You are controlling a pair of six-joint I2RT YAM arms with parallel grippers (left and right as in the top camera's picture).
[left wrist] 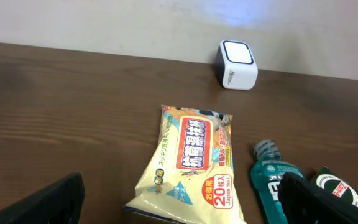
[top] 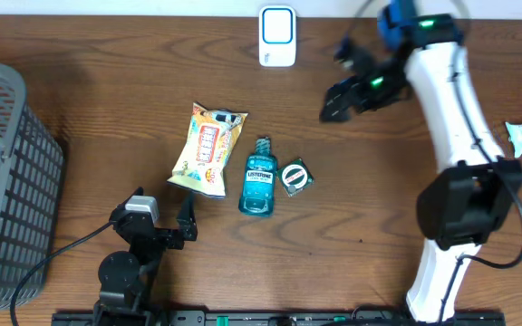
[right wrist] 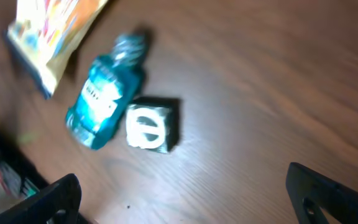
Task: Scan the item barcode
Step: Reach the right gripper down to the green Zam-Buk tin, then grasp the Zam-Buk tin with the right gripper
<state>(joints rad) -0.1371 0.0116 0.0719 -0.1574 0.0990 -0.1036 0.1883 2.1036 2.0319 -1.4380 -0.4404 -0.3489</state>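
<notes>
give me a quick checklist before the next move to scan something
1. Left gripper open and empty: ok
2. Right gripper open and empty: ok
3. Scanner unblocked on the table: ok
4. Wipes pack lies clear of the bottle: ok
5. Small box has gripping room beside the bottle: cannot tell, they lie very close
6. Barcode facing up on any item: cannot tell, none is visible

White scanner (top: 277, 36) stands at the surface's far edge; wipes pack (top: 207, 149), teal bottle (top: 259, 177), dark packet (top: 296, 176) lie flat mid-surface.
</notes>
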